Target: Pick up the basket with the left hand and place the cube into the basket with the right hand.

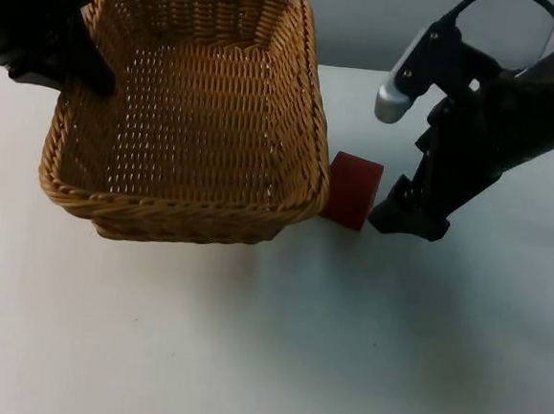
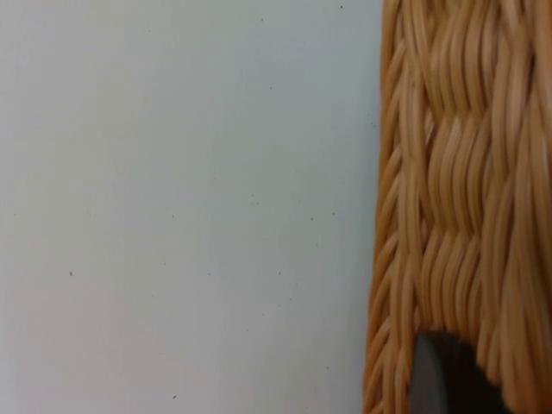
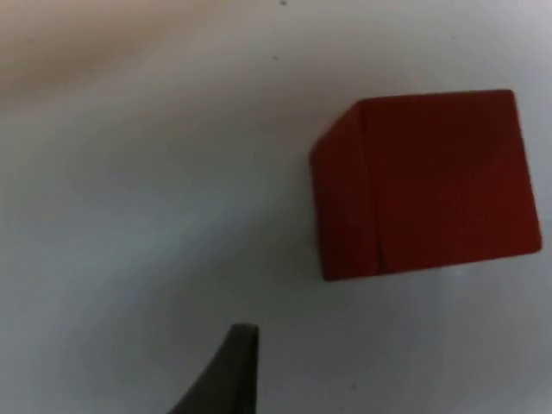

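Wicker basket (image 1: 192,124), rectangular, woven of tan cane with a braided rim, raised and tilted above the white table (image 1: 247,348) (its shadow lies on the surface beneath). Left gripper (image 1: 73,52) at the basket's left rim, pinching the wall; the left wrist view shows close-set vertical cane strands (image 2: 457,216) with a black fingertip (image 2: 440,379) against them. Red cube (image 1: 352,190), smooth, matt and sharp-edged, on the table just beside the basket's right corner, partly hidden behind its rim. Right gripper (image 1: 406,217) low, just right of the cube; whether its fingers are spread cannot be told. Grey partition wall (image 1: 368,22) closes the table's far edge
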